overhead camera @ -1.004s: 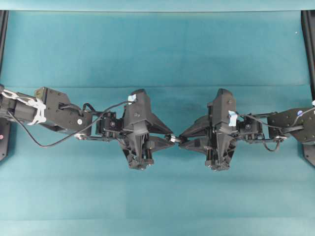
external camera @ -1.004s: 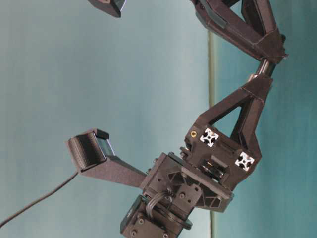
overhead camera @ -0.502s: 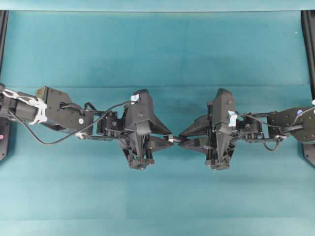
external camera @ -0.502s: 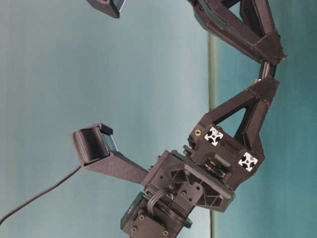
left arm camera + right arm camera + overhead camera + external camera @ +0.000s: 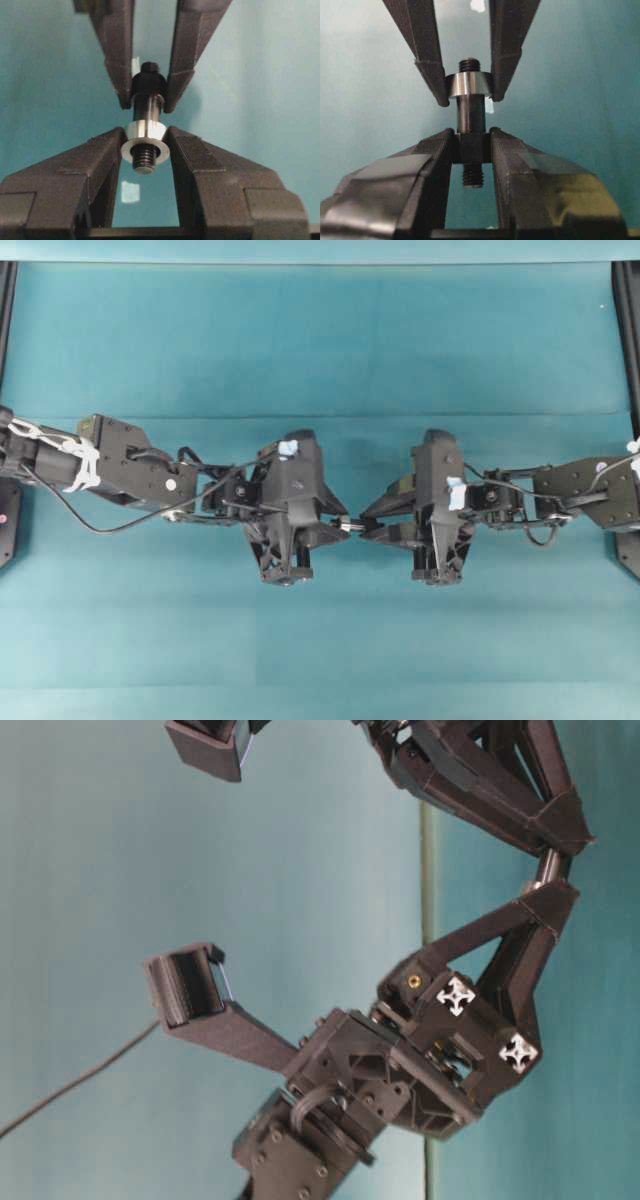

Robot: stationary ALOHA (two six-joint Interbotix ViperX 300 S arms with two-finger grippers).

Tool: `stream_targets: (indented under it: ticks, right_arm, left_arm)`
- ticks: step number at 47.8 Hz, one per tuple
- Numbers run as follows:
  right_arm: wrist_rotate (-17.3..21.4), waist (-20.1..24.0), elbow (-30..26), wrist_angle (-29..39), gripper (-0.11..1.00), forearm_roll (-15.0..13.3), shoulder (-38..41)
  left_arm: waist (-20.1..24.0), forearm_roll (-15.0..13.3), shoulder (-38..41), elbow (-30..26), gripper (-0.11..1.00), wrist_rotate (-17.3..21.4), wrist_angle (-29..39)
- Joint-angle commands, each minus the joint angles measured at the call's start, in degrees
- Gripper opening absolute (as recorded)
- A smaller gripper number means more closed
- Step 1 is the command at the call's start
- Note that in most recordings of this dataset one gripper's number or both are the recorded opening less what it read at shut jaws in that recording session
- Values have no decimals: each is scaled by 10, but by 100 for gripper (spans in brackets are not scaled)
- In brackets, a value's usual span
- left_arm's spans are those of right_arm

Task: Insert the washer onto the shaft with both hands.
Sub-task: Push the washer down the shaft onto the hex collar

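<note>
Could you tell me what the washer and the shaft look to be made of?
Washer: apparently bare metal, brushed silvery finish with bright glints on its rim. Shaft: probably darkened steel, smooth semi-gloss black barrel with cut threads at both ends.

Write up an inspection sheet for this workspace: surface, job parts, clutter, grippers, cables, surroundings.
Surface: teal cloth, bare where visible.
Washer: silver ring, already around the shaft, threaded tip poking through it.
Shaft: dark stepped rod, spanning between the two grippers, off the cloth.
Clutter: small pale scrap on the cloth.
Left gripper: fingers clamp the washer's sides.
Right gripper: fingers shut on the shaft's wider section.
Cables: black cable loops along the left arm, white ties hold it; thinner cable on the right arm.
Surroundings: black frame rails at both side edges.
</note>
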Motion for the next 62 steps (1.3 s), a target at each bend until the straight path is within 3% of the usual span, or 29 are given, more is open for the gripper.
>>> stream_targets:
  ticks: [1, 54, 56, 62]
  right_arm:
    - [-13, -4, -17, 7, -1, 1, -8]
    - [-12, -4, -15, 2, -1, 3, -11]
    - [-12, -4, -15, 2, -1, 3, -11]
    - [-11, -4, -15, 3, -1, 3, -11]
  left_arm:
    - [-3, 2, -10, -14, 36, 4, 4]
    - [3, 2, -8, -26, 37, 6, 8]
    - [4, 2, -9, -26, 42, 6, 8]
    - [4, 2, -10, -27, 72, 7, 8]
